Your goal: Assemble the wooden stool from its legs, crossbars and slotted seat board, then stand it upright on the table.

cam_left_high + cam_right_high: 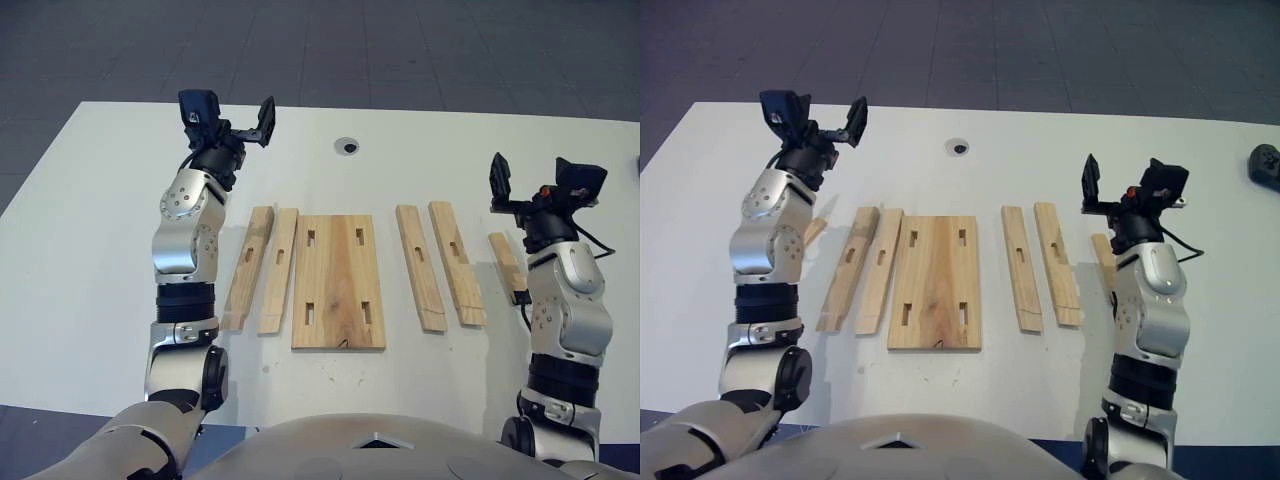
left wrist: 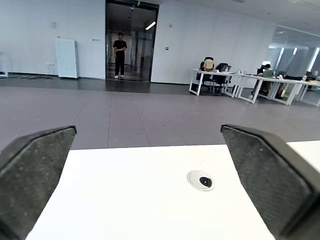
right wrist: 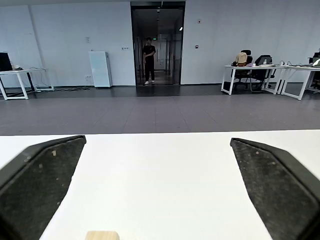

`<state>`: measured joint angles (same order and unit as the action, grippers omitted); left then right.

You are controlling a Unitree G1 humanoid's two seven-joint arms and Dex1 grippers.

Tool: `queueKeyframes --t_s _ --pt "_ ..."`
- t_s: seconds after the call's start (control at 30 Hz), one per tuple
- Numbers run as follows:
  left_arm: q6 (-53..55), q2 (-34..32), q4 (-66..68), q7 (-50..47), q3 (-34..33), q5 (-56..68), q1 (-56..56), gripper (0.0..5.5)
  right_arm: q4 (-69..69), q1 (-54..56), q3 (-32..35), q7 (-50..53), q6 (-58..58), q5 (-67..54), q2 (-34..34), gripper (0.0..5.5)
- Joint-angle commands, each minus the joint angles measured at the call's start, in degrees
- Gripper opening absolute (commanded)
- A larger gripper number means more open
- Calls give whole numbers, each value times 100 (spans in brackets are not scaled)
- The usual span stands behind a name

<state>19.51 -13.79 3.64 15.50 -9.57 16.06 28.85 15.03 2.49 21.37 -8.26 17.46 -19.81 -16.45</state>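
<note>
Centre: seat board (image 1: 338, 281), flat on the white table (image 1: 100, 200), four slots facing up.

Just left of the seat board: inner left leg (image 1: 279, 270) and outer left leg (image 1: 248, 267), both slotted, flat, side by side, slightly slanted.

Just right of the seat board: inner right leg (image 1: 420, 267) and outer right leg (image 1: 457, 263), also slotted and flat, close together, apart from the board.

Farther right of the seat board: short wooden piece (image 1: 507, 262), possibly a crossbar, partly hidden behind the right arm.

Farther left of the seat board, past the outer left leg: wood sliver (image 1: 816, 230) behind the left arm, too hidden to identify.

Left gripper (image 2: 148, 131): raised above the table, beyond and left of the seat board, fingers spread wide, nothing between them.

Right gripper (image 3: 157, 141): raised to the right of the seat board, over the short wooden piece, fingers spread wide, empty.

Beyond the seat board, toward the far table edge: round cable hole (image 1: 348, 146).
</note>
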Motion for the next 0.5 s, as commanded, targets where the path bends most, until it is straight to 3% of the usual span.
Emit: queueKeyframes --t_s 0.03,0.17,0.27,0.5 --pt "981 -1152 41 1007 -301 433 -125 540 898 -796 470 207 265 -220 95 538" --pt "1968 -2507 451 2345 -268 663 -493 540 1456 -1744 653 399 263 -241 451 538" --pt "2321 -3126 411 3092 14 676 -813 540 1630 -2017 556 507 210 -191 657 538" --pt "1634 -3190 1204 3399 960 -167 -1040 540 1732 -2013 509 709 99 -112 794 538"
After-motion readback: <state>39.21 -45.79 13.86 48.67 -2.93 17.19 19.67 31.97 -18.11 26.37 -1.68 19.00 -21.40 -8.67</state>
